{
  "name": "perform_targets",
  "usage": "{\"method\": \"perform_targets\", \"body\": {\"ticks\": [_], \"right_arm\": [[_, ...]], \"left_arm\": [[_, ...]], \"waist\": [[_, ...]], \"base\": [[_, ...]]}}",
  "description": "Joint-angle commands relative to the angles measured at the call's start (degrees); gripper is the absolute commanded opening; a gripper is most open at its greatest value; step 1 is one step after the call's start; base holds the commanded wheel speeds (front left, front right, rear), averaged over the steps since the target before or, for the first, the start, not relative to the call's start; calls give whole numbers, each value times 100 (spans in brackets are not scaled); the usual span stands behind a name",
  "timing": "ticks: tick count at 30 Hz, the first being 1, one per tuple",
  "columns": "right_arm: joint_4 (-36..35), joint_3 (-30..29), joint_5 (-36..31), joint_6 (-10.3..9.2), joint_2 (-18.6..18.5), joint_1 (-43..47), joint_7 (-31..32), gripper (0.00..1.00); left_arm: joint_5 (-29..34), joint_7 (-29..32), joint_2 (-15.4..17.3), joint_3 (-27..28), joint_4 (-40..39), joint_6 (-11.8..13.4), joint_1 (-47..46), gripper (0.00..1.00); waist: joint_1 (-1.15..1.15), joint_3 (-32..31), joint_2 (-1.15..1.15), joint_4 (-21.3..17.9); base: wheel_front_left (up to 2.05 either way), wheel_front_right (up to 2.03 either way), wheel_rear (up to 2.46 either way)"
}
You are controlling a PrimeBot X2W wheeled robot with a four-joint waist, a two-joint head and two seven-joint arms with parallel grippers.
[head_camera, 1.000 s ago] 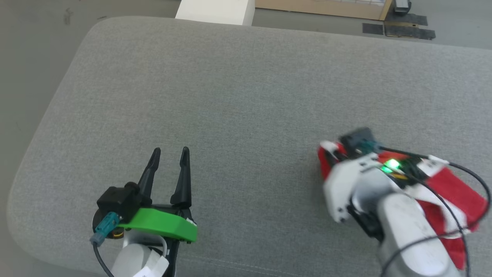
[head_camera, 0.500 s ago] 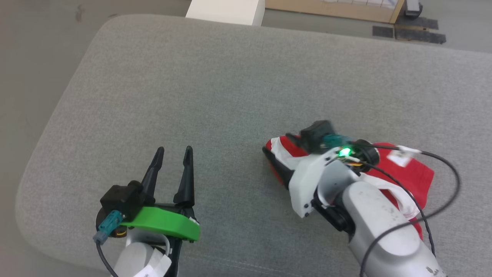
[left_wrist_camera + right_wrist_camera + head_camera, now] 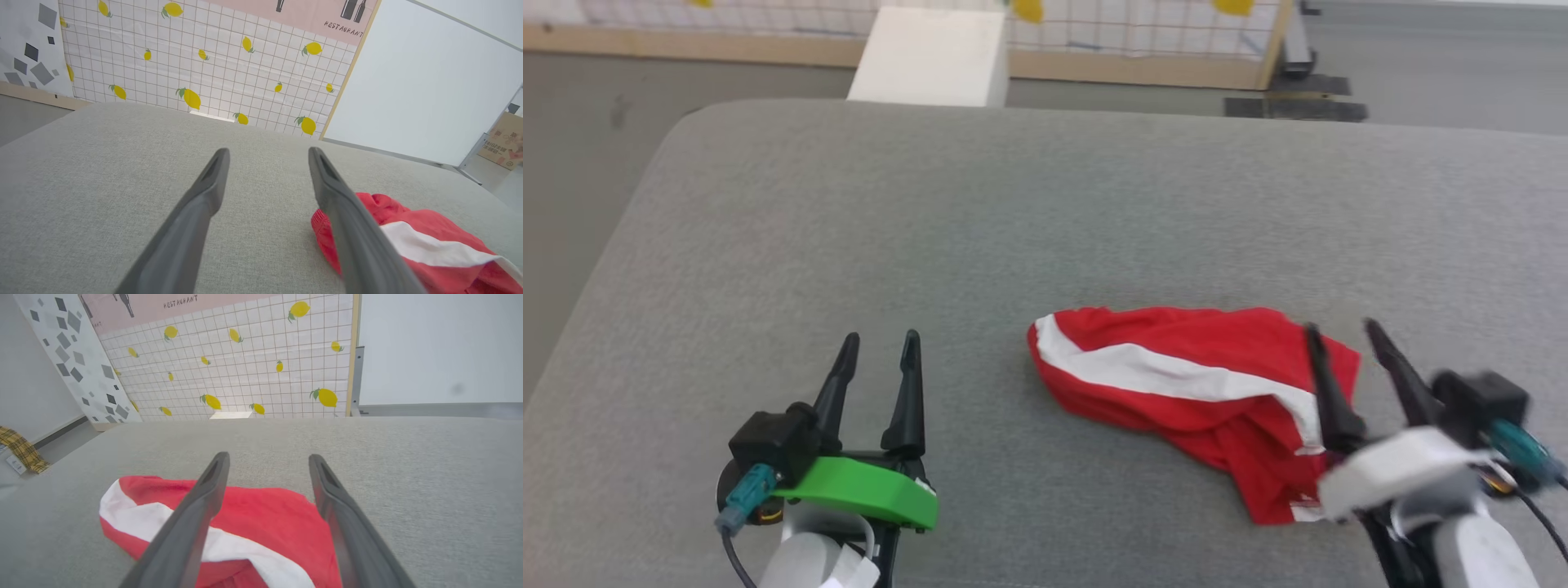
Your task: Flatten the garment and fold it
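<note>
- Released from the right gripper (image 3: pixel 1341 328), the garment (image 3: pixel 1176 359) now lies loose on the grey cushion (image 3: pixel 931 229). A second ago that gripper was down on the red cloth, hiding much of it. It has since drawn back and its fingers stand apart, holding nothing. The head camera has also tilted up, so the shift of the whole scene is not a move of the things.
- Head view: the garment is a crumpled heap with one white stripe running across it. Its far edge is beside the right fingers' tips, and its near corner lies against the left side of that gripper. It has come closer to the left gripper (image 3: pixel 881 336), but grey cushion shows between the two. The left fingers are parted and empty.
- Left wrist view: the left gripper (image 3: pixel 267 150) is spread over bare cushion. The garment (image 3: pixel 412 222) sits off to the right of the right-hand finger, which hides part of it.
- Right wrist view: the right gripper (image 3: pixel 267 456) is wide and empty, with the garment (image 3: pixel 261 522) under and between its fingers and spreading out past the left one.
- Judgement: the cloth looks brought within reach of both arms but is still bunched, so flattening is not yet done and folding has not begun.
</note>
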Motion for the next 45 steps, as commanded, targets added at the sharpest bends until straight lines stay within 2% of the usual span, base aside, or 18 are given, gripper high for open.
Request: {"method": "perform_targets", "body": {"ticks": [1, 3, 6, 10, 14, 19, 21, 22, 23, 24, 25, 29, 32, 34, 44, 45], "right_arm": [[-53, -91, -32, -8, 1, 143, -90, 100], [-65, -222, -50, -8, 1, 320, -142, 100], [-84, -295, 10, -8, 1, 464, -164, 100], [-107, -249, 54, -8, 1, 414, -163, 100], [-121, -175, 87, -8, 1, 341, -154, 100], [-92, -87, 113, -8, 1, 310, -148, 100], [-82, -79, 119, -8, 1, 309, -158, 100], [-75, -80, 122, -8, 1, 310, -162, 100], [-66, -83, 123, -8, 1, 312, -167, 100], [-60, -85, 122, -8, 1, 313, -170, 100], [-53, -90, 122, -8, 1, 316, -172, 100], [-49, -105, 126, -8, 1, 324, -166, 100], [-60, -90, 128, -8, 1, 332, -149, 100], [-58, -76, 124, -8, 1, 333, -139, 100], [-70, -56, 87, -8, 1, 409, 107, 100], [-58, -14, 86, -8, 1, 415, 183, 100]], "left_arm": [[85, -21, -13, -36, 50, -32, 35, 100], [88, -21, -13, -134, 155, -50, -3, 100], [57, 126, -13, -518, 752, -81, -396, 100], [-34, 562, -13, -808, 1270, -60, -996, 100], [39, 1265, -13, -1002, 1866, 74, -1646, 100], [160, 2468, 37, -1182, 2589, 247, -2222, 100], [166, 2864, 55, -1250, 2741, 243, -2352, 100], [156, 3010, 56, -1280, 2779, 223, -2390, 86], [149, 3151, 57, -1317, 2798, 203, -2426, 45], [155, 3230, 63, -1360, 2791, 176, -2445, 13], [155, 3309, 69, -1411, 2767, 140, -2447, 0], [215, 3331, 103, -1599, 2492, 69, -2319, 0], [272, 3265, 118, -1706, 2182, 106, -2081, 0], [276, 3164, 145, -1677, 1914, 242, -1849, 0], [-151, 2595, 256, -752, 627, 1360, -338, 0], [-232, 2540, 236, -671, 567, 1428, -208, 47]], "waist": [[0, -102, 0, -244], [0, -93, 0, -330], [0, -24, 0, -499], [0, 47, 0, -589], [0, 137, 0, -661], [0, 203, 0, -754], [0, 215, 0, -774], [0, 218, 0, -779], [0, 220, 0, -780], [0, 220, 0, -780], [0, 217, 0, -776], [0, 192, 0, -733], [0, 173, 0, -682], [0, 156, 0, -655], [0, 140, 0, -436], [0, 135, 0, -411]], "base": [[0, 0, 0], [0, 0, 0], [0, 0, 0], [0, 0, 0], [0, 0, 0], [0, 0, 0], [0, 0, 0], [0, 0, 0], [0, 0, 0], [0, 0, 0], [0, 0, 0], [0, 0, 0], [0, 0, 0], [0, 0, 0], [0, 0, 0], [0, 0, 0]]}}
